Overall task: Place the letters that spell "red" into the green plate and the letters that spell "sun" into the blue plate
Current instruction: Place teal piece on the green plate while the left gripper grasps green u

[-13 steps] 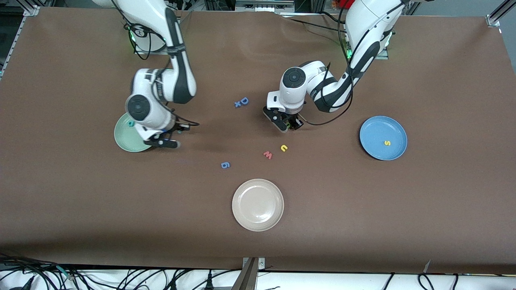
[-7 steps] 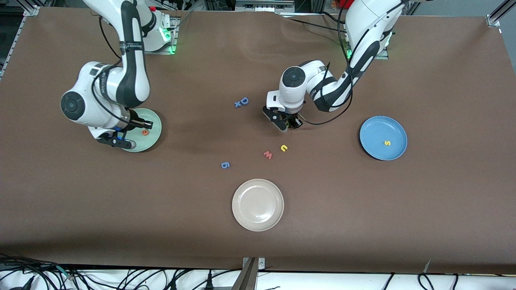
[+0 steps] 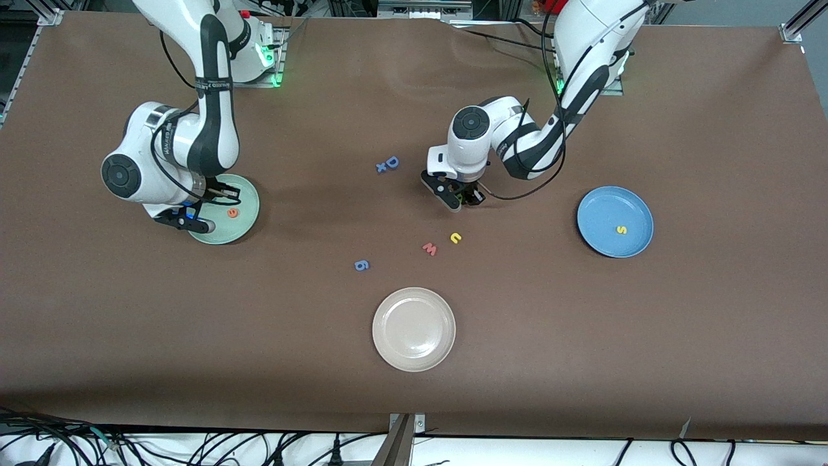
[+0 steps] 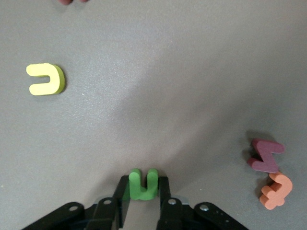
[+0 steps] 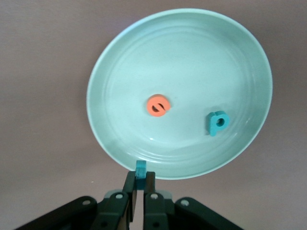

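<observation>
Brown counter (image 3: 647, 336), carrying three plates and scattered foam letters.

Green plate (image 3: 246, 223), toward the right arm's end: holds orange "e" (image 3: 232, 211) and teal "d" (image 5: 217, 122), lying apart from each other.

Right tool (image 5: 139, 188): over the green plate's rim, fingers pinched on teal "r" (image 5: 140, 169).

Blue plate (image 3: 598, 207), toward the left arm's end: holds yellow "s" (image 3: 621, 229).

Left tool (image 4: 143, 197): down at the counter near its middle, fingers closing on both sides of green "n" (image 4: 142, 184).

Yellow "u" (image 3: 456, 238): on the counter, nearer the front camera than the left tool, just beside red "w" (image 3: 429, 248).

Orange "t" (image 4: 275, 189): touching a maroon letter (image 4: 265, 154).

Blue "D" (image 3: 391, 161), blue "g" (image 3: 362, 265): loose on the counter.

Cream plate (image 3: 388, 349): nearest the front camera.
</observation>
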Controlling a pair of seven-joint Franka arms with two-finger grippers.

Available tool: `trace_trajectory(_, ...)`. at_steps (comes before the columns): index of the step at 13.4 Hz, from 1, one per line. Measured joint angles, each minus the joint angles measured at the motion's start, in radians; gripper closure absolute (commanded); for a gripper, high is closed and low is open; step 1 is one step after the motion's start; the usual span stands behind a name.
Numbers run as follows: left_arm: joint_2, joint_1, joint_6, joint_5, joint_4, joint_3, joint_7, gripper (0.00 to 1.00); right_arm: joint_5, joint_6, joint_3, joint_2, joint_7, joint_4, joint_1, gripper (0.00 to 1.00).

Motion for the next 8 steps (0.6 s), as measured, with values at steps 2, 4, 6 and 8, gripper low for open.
trace_trajectory(2,-0.001,0.0,0.0,0.0,0.0,0.0,-0.002,0.79,0.0,0.0,0.0,0.02,0.0,-0.002,0.0,1.0)
trace_trajectory(4,-0.001,0.0,0.0,0.0,0.0,0.0,-0.003,0.8,0.0,0.0,0.0,0.039,0.0,-0.003,-0.001,1.0)
trace_trajectory(6,-0.001,0.0,0.0,0.0,0.0,0.0,-0.004,0.89,0.0,0.0,0.002,0.055,0.0,-0.005,-0.001,1.0)
trace_trajectory(8,-0.001,0.0,-0.001,0.0,0.0,0.0,-0.015,0.99,0.0,0.0,0.009,0.063,0.0,-0.007,-0.001,0.48)
